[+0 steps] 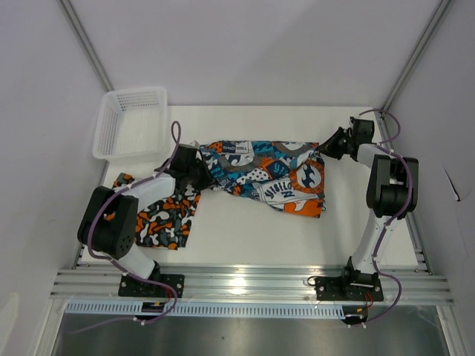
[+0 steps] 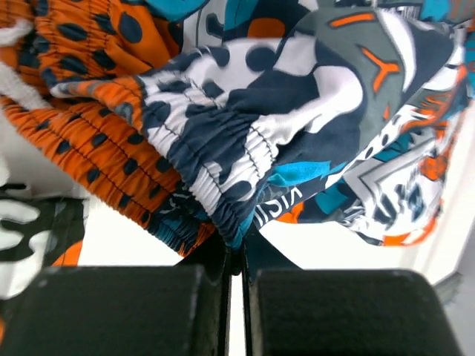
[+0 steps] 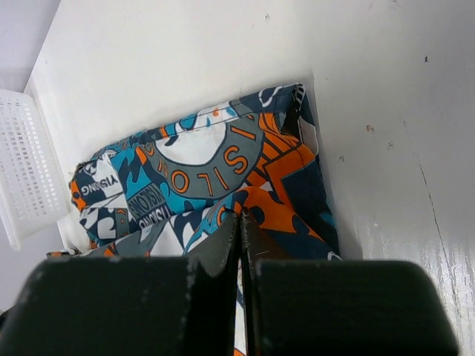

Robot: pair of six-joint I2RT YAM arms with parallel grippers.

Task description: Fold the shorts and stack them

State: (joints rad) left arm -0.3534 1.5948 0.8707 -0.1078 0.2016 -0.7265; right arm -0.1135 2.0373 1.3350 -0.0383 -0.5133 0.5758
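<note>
Light, limp cloth that will sag and drag; the gathered elastic waistband (image 2: 223, 178) gives the firmest hold. The left tool (image 2: 236, 252) is clamped on that band of the graphic shorts (image 1: 271, 174), which spread across the tabletop (image 1: 245, 237) to the right tool (image 3: 241, 222), closed at their far edge. The camouflage shorts (image 1: 167, 215) lie just left of the left tool, under its arm. Each wrist view shows its tool's bite; only the top view shows both garments

Overhead camera looks down; close wrist cameras apparently share graphic shorts (image 1: 267, 174).
</note>
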